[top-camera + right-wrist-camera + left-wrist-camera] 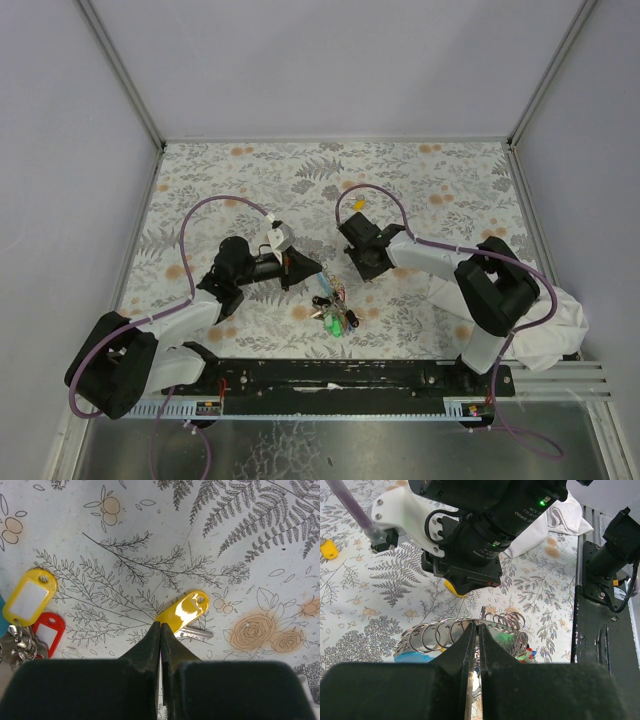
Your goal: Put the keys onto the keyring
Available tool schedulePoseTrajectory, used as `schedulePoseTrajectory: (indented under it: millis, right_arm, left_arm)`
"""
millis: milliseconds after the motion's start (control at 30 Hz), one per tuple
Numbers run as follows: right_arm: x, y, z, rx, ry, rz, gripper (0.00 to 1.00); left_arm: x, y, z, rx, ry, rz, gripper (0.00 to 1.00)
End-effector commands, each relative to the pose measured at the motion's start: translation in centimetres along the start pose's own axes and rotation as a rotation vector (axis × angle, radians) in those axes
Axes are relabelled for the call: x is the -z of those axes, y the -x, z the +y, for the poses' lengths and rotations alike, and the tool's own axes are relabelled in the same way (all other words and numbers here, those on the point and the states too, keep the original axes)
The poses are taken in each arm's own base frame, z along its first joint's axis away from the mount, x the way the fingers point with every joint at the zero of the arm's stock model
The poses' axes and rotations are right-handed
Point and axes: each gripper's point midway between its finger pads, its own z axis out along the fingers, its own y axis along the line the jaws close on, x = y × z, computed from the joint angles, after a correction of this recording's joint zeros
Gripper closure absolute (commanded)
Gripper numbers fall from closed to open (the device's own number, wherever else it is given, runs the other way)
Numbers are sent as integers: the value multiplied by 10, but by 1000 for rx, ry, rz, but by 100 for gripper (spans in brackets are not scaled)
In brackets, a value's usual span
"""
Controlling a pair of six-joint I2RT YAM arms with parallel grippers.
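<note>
**Both claws closed at the key cluster [335,308], centre of the fern-patterned table [450,180].**

Left gripper [478,626]: you will find its jaws pressed together, tips in among the silvery loops of the keyring [447,632], lower centre of the left wrist view; whether a loop is actually pinched, you cannot tell. Right gripper [160,628]: jaws together, tips touching the near end of a yellow key [184,609], which lies flat by itself at the centre of the right wrist view with its metal blade showing at its lower right; a firm hold is not clear. A yellow-tagged key [27,597] and a red-tagged key [50,630] sit at the left edge of that view, joined to rings. You have another yellow key [355,203] lying well apart, above centre in the top view. White cloth [555,335], lower right.
</note>
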Motion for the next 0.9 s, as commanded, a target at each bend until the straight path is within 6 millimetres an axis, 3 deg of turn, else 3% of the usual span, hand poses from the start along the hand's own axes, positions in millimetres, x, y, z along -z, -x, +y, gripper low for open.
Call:
schedulePoseTrajectory:
  millis: [0,300,500,667,867]
  right_arm:
    - [5,8,8,22,42,-23,93]
    - [34,21,7,-34,73,-166,66]
    - [41,16,2,-116,78,-292,63]
    - [45,19,12,-178,117,-439,63]
    - [34,9,5,-228,39,-487,64]
  left_arm:
    - [1,0,-1,-6,11,-7,100]
    - [1,0,-2,-3,8,-8,100]
    - [1,0,-2,-2,4,-10,100]
    - [0,-1,-1,1,4,-8,100]
    - [0,-2,-1,7,4,-6,100]
